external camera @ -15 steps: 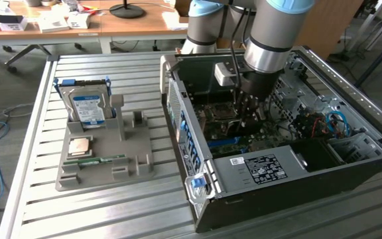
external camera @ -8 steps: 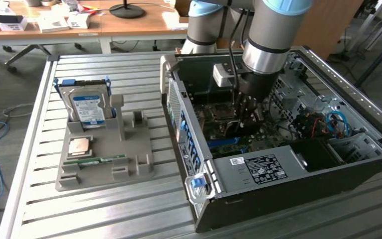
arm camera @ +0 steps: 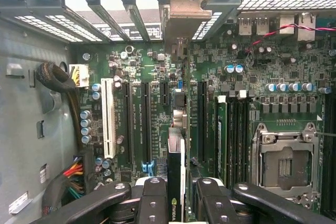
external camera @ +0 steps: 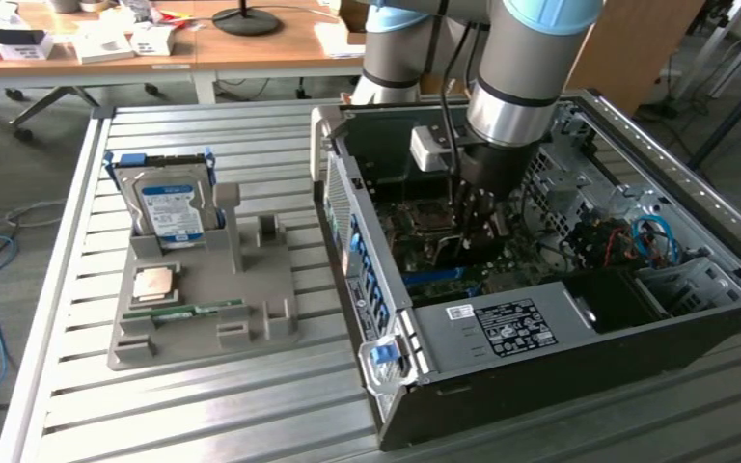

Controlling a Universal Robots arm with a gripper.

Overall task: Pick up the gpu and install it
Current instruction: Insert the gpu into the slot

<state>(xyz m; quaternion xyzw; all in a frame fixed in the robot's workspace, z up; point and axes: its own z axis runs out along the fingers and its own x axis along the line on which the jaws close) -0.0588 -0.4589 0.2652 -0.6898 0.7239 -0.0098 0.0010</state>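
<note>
My gripper (arm camera: 176, 190) is shut on the gpu (arm camera: 176, 153), which I see edge-on between the two black fingers (arm camera: 152, 198). The card stands upright over the motherboard (arm camera: 157, 72), in line with the black expansion slots. Its silver bracket (arm camera: 185, 14) reaches the case's rear slot openings. A small logo shows on the card edge close to the fingers. In the exterior view the gripper (external camera: 480, 227) is lowered deep inside the open computer case (external camera: 500, 328), above the board's middle.
A grey fixture (external camera: 204, 328) on the slatted table holds a hard drive (external camera: 171, 207), a processor chip (external camera: 154, 282) and a memory stick (external camera: 197, 311). Inside the case are a white slot (arm camera: 109, 116), an empty processor socket (arm camera: 286, 166) and cable bundles (arm camera: 73, 174).
</note>
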